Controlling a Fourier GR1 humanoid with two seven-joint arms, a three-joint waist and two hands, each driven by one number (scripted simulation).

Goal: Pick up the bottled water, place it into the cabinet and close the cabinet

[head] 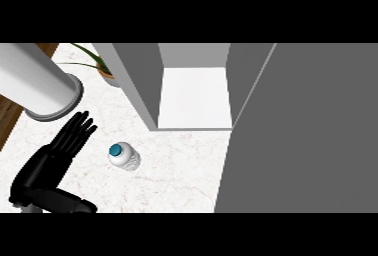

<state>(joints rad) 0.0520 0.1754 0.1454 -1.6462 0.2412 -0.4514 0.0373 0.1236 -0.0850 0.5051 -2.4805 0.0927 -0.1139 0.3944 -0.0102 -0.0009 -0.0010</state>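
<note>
Head view: cabinet (192,95) right side behind door (310,130).

the counter (177,175) is white marble with thin, pale veins, and it lies under the left hand (63,147) and spreads away to its right. a potted plant (108,75) stands well beyond the fingertips, a little to their right, with long green leaves bending to the left. a brown wooden strip (7,120) runs just left of the hand.
</note>
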